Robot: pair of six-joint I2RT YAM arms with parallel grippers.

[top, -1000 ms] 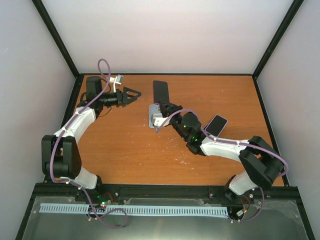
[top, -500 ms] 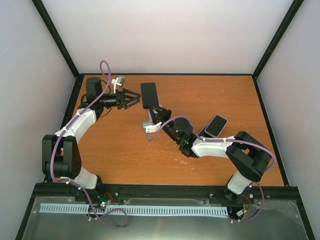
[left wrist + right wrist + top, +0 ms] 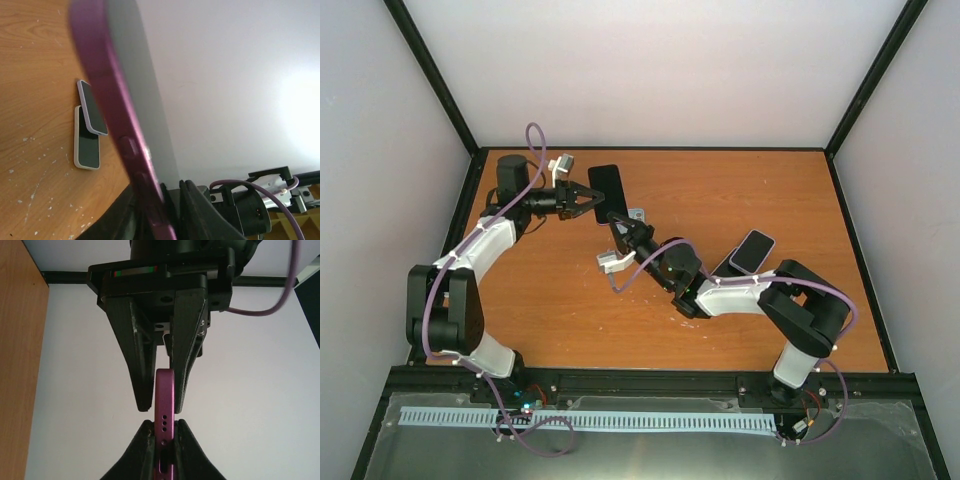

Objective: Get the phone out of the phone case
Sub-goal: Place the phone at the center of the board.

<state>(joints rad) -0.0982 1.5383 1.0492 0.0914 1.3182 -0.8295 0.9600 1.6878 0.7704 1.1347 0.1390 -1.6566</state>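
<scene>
Pale walls [image 3: 670,70] and a black frame close in an orange-brown wooden bench [image 3: 770,190], and the work at this moment is held up in the air above its left half.

The right hand [image 3: 163,423] is clenched on the lower end of the purple phone case [image 3: 102,90], holding it flat, screen up, and off the wood, with the dark phone [image 3: 608,188] seated inside it. The left hand [image 3: 161,406] comes in from the opposite side, and its two fingers stand on either side of the case's long left edge, near its middle. One finger looks pressed to the case, while a thin strip of light shows beside the other. I cannot tell whether it has a real hold yet.

By my reading, the step in hand is passing the phone and case together from the right hand to the left. To do it well, the left hand should probably get a firm hold on the case with the handset still inside. The right hand's clamp would then need to let go. For parting the two later, a slow peel from one corner seems safer than a straight pull.

Two other handsets [image 3: 752,250] lie overlapped well apart on the right side of the bench.
</scene>
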